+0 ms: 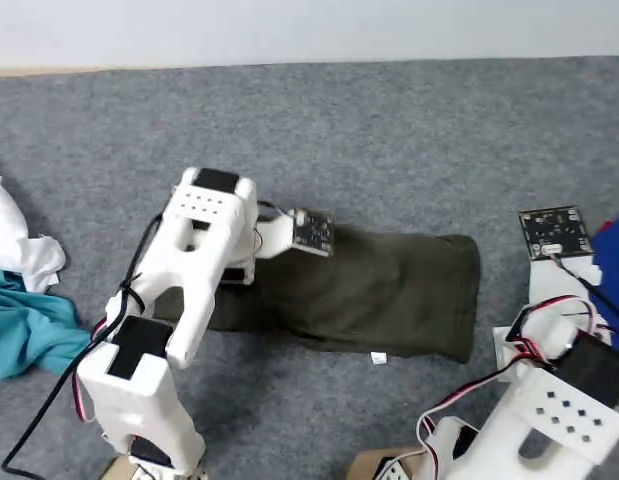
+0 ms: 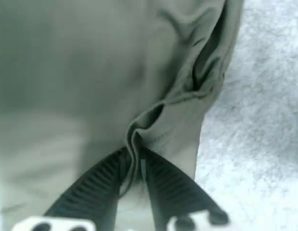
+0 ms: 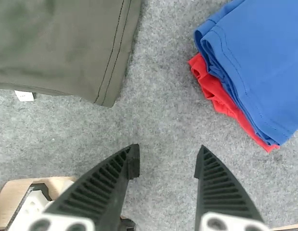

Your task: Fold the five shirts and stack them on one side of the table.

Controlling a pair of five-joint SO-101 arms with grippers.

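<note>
1. Shirt first: the green shirt (image 1: 389, 290) lies in the middle of the grey table (image 1: 389, 130).
2. Your left gripper (image 2: 136, 149) is squeezed tight on a fold of the green shirt.
3. Your right gripper (image 3: 165, 156) hangs over bare table with its fingers wide apart, holding nothing.
4. Near it, the blue shirt (image 3: 264, 57) lies folded on top of the red shirt (image 3: 211, 86).
5. On the other side, the teal shirt (image 1: 24, 330) and the white shirt (image 1: 14, 245) sit in a messy heap.

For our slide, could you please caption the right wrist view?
Open right gripper over table, olive shirt beside blue shirt stacked on red shirt.
</note>
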